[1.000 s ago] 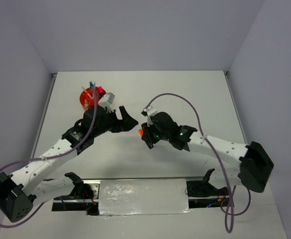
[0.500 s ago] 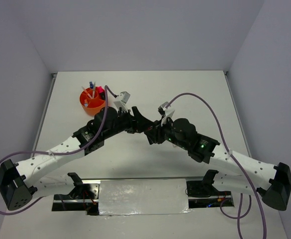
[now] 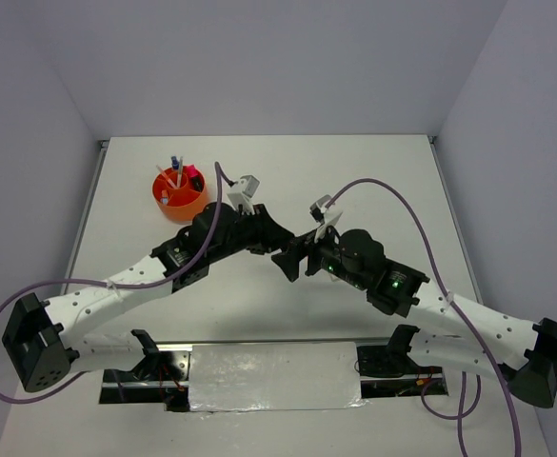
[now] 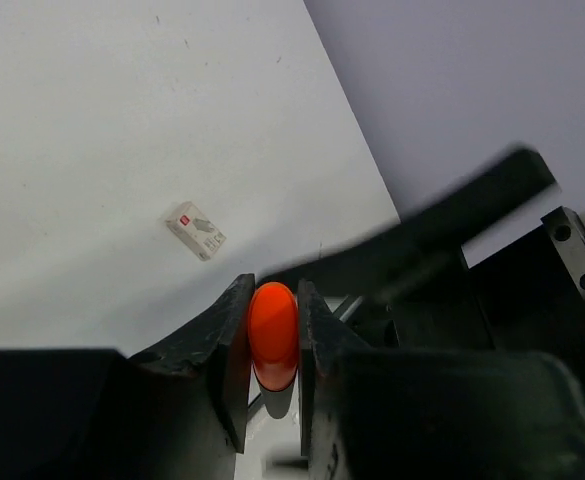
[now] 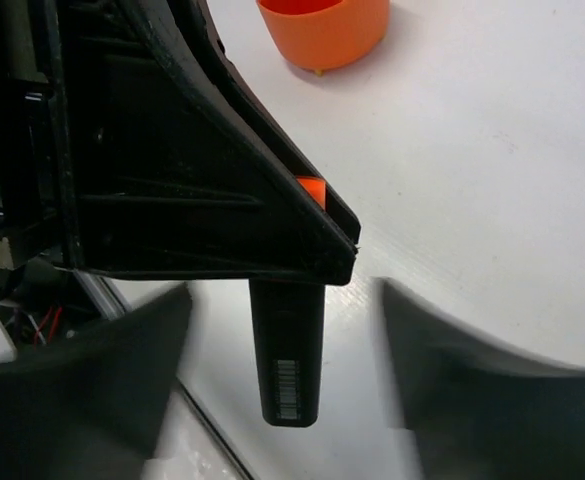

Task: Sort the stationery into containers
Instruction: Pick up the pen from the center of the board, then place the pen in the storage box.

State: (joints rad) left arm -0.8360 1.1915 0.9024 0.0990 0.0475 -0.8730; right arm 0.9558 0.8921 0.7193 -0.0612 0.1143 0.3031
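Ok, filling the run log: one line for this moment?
stage handover | left end effector shut on orange-tipped highlighter | right end effector open around it

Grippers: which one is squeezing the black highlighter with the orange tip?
The left gripper: its fingers pinch the orange-tipped black highlighter by its tip. The right gripper has its fingers apart, clear of the barrel.

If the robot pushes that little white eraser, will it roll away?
Probably not: the white eraser looks flat and boxy, lying on a broad face, so it should slide rather than roll. It looks small, so it is likely light, though rubber may drag on the table.
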